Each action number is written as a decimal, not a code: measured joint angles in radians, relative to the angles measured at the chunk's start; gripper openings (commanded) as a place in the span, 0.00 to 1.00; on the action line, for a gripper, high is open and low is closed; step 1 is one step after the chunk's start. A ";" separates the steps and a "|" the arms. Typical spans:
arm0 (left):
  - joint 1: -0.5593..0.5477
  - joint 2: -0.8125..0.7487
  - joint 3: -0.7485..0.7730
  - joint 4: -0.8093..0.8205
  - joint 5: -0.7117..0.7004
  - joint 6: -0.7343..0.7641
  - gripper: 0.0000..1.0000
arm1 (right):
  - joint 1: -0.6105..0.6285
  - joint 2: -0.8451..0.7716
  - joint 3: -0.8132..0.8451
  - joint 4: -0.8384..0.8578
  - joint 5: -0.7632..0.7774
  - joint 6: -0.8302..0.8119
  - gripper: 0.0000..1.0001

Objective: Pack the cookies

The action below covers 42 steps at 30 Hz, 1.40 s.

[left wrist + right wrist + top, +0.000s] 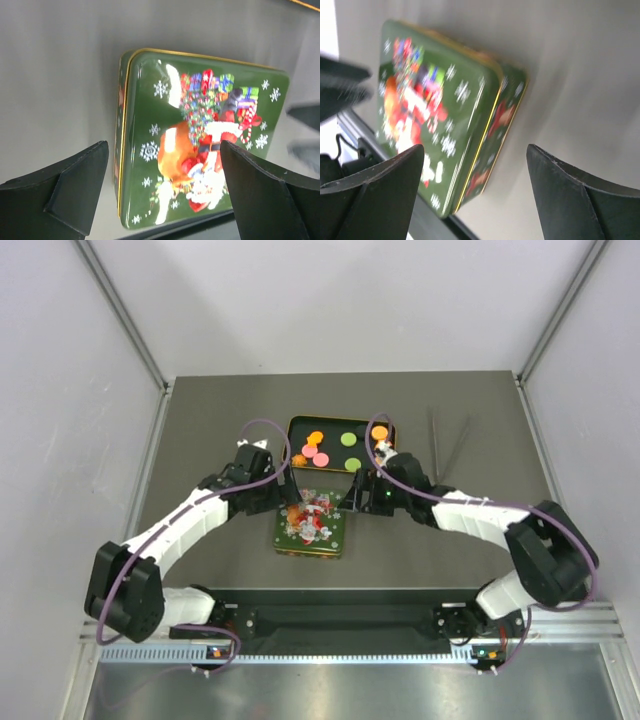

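The cookies [316,438] are small orange, pink and green discs lying in an open black tray [292,445] at the table's middle back. A closed tin, green with a Santa picture, lies flat on the table just in front of it. My left gripper [283,490] is open over the tin's left edge; the left wrist view shows the tin [200,130] between my open gripper [164,150]. My right gripper [355,495] is open at the tin's right edge; the right wrist view shows the tin's corner [435,95] under my open gripper [476,150]. Neither holds anything.
Two thin dark sticks [448,445] lie at the back right of the grey table [200,440]. White walls enclose the table on three sides. A black rail [330,605] runs along the near edge.
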 measured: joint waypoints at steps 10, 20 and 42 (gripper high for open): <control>0.002 -0.143 -0.108 -0.048 0.034 -0.063 0.92 | -0.072 0.252 0.167 0.022 -0.056 -0.023 0.79; 0.002 -0.233 -0.266 -0.053 0.079 -0.191 0.77 | -0.076 0.318 0.183 0.097 -0.109 -0.015 0.75; 0.006 -0.190 -0.294 0.085 0.208 -0.283 0.25 | -0.085 0.318 0.144 0.200 -0.089 0.015 0.55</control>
